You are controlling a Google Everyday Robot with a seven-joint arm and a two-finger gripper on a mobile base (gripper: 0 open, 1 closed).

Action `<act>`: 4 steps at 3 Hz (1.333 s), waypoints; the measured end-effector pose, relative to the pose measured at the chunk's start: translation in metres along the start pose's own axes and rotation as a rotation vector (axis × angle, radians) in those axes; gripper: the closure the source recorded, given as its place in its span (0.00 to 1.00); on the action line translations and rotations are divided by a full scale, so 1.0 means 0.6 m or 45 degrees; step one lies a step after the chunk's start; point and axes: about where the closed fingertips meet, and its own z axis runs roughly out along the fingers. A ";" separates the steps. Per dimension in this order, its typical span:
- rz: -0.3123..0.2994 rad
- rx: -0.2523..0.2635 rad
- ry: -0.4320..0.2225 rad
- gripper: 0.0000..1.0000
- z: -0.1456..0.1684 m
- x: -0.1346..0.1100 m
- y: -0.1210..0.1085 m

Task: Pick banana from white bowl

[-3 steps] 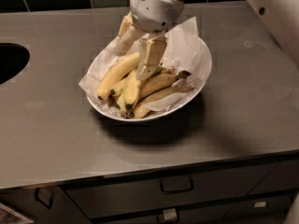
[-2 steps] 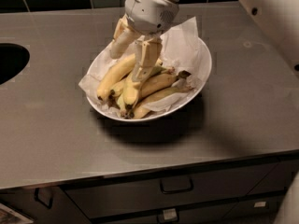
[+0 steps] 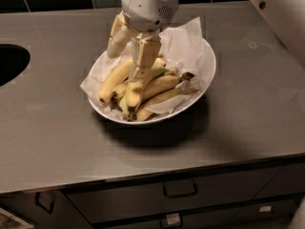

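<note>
The white bowl (image 3: 208,75), lined with crumpled white paper, stands in the middle of the grey counter and holds several bananas. The plump, strongly curved banana (image 3: 136,92) with a dark tip lies in the middle of the pile. My gripper (image 3: 125,66) reaches down over the back left of the bowl. Its fingers are spread open. The right finger (image 3: 142,56) hovers above the upper part of the curved banana. The left finger (image 3: 116,38) stands above the leftmost, paler banana (image 3: 112,82). Nothing is held.
A dark round sink opening (image 3: 10,63) cuts into the counter at the far left. Dark tiles run along the back wall. Drawers with handles (image 3: 180,190) sit below the counter's front edge. My white arm (image 3: 281,18) crosses the top right corner.
The gripper has shifted slightly to the left over the bowl, still open. The bowl and the bananas have not moved.
</note>
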 end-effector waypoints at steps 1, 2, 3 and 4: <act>0.006 0.042 -0.010 0.46 0.002 -0.003 -0.012; 0.017 0.036 -0.020 0.46 0.007 -0.005 -0.008; 0.030 0.025 -0.027 0.46 0.009 -0.006 0.004; 0.046 0.007 -0.031 0.47 0.013 -0.004 0.018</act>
